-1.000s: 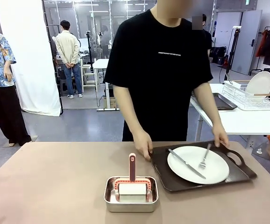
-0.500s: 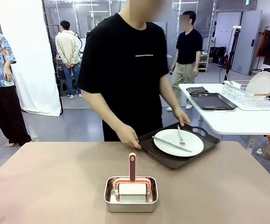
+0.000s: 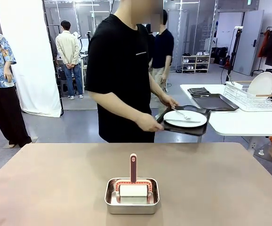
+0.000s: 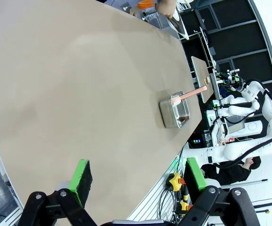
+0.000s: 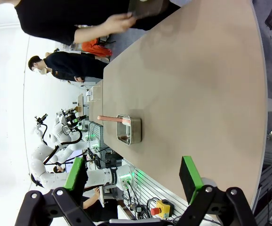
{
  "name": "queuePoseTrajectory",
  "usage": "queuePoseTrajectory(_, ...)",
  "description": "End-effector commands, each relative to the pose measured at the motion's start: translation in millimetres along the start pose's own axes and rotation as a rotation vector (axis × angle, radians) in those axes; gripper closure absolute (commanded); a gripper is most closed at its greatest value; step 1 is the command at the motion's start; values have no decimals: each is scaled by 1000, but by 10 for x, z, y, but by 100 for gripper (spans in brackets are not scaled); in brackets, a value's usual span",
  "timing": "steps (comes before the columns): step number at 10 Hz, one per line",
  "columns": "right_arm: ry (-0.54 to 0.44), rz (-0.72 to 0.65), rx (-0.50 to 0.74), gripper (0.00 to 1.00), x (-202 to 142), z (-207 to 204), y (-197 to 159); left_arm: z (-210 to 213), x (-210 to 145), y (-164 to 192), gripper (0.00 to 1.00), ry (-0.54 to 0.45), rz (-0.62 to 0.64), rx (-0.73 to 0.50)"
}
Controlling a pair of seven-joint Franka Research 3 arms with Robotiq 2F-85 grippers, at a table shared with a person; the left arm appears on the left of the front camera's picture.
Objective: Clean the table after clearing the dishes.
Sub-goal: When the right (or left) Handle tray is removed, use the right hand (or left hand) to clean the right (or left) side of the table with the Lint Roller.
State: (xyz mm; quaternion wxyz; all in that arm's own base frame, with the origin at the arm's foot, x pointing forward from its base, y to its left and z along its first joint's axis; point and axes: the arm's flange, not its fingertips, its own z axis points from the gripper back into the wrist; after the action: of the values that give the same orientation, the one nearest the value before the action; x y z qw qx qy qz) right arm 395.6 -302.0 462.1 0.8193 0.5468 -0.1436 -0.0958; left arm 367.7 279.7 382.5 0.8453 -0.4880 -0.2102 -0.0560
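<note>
Status, read from 9 o'clock across to 3 o'clock.

Left tool: pads spread wide, nothing between them, held above the near edge of the counter. The counter is bare tan on the 9 o'clock side.

Centre, toward 6 o'clock: steel pan. Contents: a white block seated in a pink-red frame, with a pink handle standing up out of it. I read this as the wiper for the cleaning step.

About 1 o'clock from the pan, beyond the far edge: the person's hands carry a dark tray clear of the counter. It holds a white plate with a knife and a fork lying across it. Toward 2 o'clock stands a white table with a second tray lying flat and a wire rack holding a racked plate on edge.

Right tool: pads likewise apart and empty, above the counter's near edge.

Judgement: clearing looks nearly done and wiping has not begun. To do my step well I would wait until the tray is set down and no arm crosses the counter. Then I would descend on the handle from straight above, pads either side of it, clamp below its top end and lift vertically so the pan does not drag. Wiping would go in overlapping passes from 9 to 3.
</note>
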Motion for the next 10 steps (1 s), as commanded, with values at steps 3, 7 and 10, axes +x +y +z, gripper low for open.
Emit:
queuePoseTrajectory(3, -4, -8, -1, 0, -16, -8, 39, 13, -31, -8, 0, -7, -4, -3)
queuePoseTrajectory(7, -4, -8, -1, 0, -16, -8, 39, 13, -31, -8, 0, -7, -4, -3)
queuePoseTrajectory(10, 0, 0, 0, 0, 0, 0, 0, 13, -31, -8, 0, -7, -4, -3)
